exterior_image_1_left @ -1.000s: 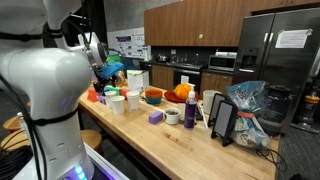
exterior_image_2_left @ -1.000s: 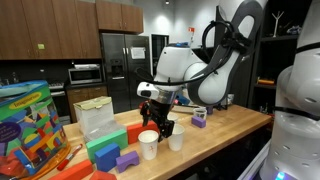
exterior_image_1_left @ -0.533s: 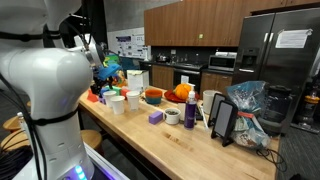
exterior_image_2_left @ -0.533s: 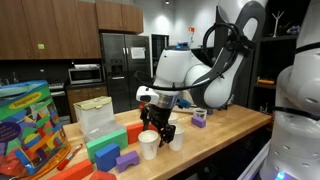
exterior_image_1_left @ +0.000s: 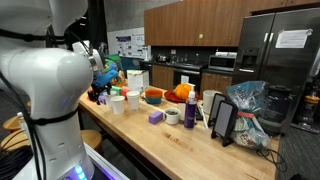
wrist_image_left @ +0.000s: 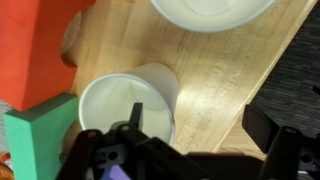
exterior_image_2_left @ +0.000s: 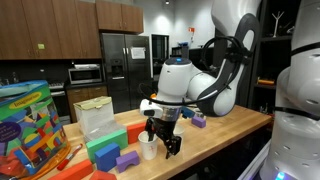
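Wrist view | gripper [wrist_image_left: 197, 130] jaws spread wide | over white cup [wrist_image_left: 120, 100] (just beside green block [wrist_image_left: 40, 135])

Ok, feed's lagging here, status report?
Hand open, low over white paper cup. Second white paper cup close beside. Orange block, green block close by.

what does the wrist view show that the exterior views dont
Only the wrist view: the inside of the white cup, seen straight from above, and it looks empty. Only an exterior view: the whole arm, the fridge and the colourful toy box. Both: the open tool just over the cup, the red block and green block beside it, and the wooden table.
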`<move>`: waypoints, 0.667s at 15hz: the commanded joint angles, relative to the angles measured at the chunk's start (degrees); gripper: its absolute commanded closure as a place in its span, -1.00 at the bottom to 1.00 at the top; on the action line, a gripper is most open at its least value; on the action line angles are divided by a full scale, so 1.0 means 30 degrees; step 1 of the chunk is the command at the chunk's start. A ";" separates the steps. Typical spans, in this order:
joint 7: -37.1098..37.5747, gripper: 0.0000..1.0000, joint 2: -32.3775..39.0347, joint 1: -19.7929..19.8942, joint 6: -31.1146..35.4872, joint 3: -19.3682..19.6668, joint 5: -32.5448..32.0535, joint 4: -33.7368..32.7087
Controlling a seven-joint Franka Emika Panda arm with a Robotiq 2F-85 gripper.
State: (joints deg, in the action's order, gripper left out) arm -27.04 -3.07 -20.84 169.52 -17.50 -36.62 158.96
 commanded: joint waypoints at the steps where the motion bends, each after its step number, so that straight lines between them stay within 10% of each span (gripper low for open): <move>1: 0.1726 -0.67 0.0701 0.0358 0.0370 0.0378 -0.2472 -0.0006; 10: 0.7249 0.72 0.0777 0.0797 0.0118 0.0849 -0.9352 -0.0029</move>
State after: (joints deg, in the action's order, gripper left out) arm -10.08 -0.46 -18.79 169.69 -15.29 -59.12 158.81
